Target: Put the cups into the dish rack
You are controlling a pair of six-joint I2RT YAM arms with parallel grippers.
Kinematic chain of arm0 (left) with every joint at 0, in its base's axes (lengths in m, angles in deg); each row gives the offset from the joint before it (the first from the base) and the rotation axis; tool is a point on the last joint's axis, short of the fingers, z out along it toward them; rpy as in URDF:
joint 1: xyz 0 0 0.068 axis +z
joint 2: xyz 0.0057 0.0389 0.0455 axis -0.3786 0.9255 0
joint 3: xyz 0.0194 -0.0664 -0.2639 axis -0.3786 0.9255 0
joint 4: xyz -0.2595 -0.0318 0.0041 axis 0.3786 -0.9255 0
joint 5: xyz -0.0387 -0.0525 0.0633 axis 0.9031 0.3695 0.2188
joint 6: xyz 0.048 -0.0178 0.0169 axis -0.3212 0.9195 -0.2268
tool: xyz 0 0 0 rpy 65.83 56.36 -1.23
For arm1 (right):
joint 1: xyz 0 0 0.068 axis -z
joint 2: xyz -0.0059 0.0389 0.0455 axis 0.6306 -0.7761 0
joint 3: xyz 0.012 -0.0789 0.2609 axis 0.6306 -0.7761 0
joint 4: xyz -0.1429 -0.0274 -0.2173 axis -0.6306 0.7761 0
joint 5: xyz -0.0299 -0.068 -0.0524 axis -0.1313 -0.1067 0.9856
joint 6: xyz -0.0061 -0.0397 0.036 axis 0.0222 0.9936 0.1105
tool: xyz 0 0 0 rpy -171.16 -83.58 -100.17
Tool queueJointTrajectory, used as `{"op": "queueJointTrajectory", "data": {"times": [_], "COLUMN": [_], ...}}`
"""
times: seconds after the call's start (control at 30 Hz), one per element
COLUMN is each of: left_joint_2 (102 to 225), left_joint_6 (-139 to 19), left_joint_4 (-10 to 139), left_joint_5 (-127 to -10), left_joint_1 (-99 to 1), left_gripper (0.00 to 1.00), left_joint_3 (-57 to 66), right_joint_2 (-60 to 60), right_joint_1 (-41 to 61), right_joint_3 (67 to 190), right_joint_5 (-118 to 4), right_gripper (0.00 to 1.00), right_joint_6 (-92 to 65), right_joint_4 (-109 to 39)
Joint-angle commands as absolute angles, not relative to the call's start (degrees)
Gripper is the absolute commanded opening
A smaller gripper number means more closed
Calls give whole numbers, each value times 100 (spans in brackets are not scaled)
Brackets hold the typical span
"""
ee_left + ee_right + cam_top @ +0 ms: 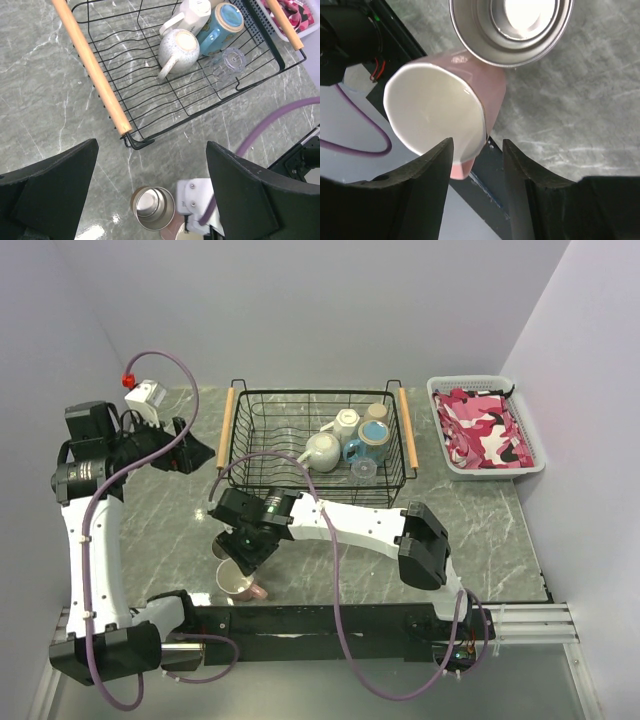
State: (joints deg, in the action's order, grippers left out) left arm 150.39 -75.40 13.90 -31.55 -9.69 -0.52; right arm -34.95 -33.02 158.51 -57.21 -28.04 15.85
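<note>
The right pincer stands part open astride the rim of the pink mug, one finger over its white inside and the other outside, not clamped. The mug is at the near edge of the surface, just beside the steel cup. The left pincer, spread wide and empty, hangs left of the dish rack, which holds two white mugs, a blue mug, a tan cup and a clear glass at its right end.
</note>
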Motion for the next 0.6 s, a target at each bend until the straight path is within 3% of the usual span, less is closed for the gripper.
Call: {"op": "queueJointTrajectory", "data": {"times": [0.0,0.4,0.57], "left_joint_2": [14865,14908,14961], "left_joint_6": [-7603,-7366,-6990], "left_joint_4": [1293,1152,1354], "left_joint_5": [-2857,-2621,-2453], "left_joint_1": [-889,-827,-827], "left_gripper": [95,96,96], "left_joint_3": [-136,-724,-935], "right_joint_2": [-3553,-3404,-3044], "right_joint_1": [-3324,-3315,-3315], "right_joint_3": [15832,14682,14452], "right_joint_5": [-5564,-5713,-5634], "right_gripper": [51,36,7], "right_joint_6": [-2733,-2900,-2988], "right_joint_4": [1238,579,622]}}
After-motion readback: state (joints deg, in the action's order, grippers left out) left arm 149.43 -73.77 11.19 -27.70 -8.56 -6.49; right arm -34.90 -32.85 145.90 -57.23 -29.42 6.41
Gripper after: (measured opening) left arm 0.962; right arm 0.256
